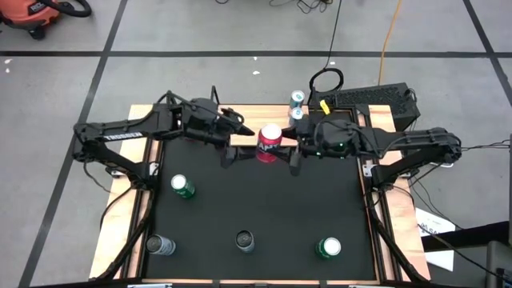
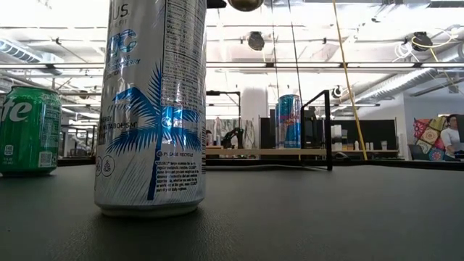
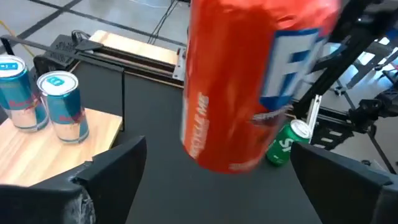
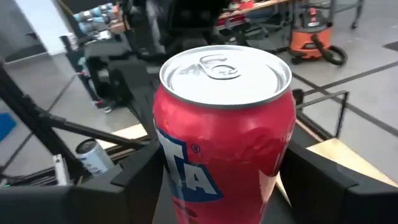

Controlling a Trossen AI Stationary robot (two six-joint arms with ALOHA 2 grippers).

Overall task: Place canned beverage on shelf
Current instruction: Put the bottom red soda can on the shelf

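So the red can (image 1: 270, 142) is up at the back of the table, just in front of the light-wood shelf (image 1: 244, 138), and the right gripper (image 1: 289, 152) has its fingers clamped on both sides of it, holding it upright. The left gripper (image 1: 233, 138) sits just beside the can with its fingers spread wide, nothing in them; from its own wrist view the can looks tilted and a bit blurry, but it's not resting on the board. Two blue-and-silver cans (image 1: 298, 105) already stand at the shelf's right end, and a green can (image 1: 182, 186) sits out on the black tabletop (image 1: 264, 200).
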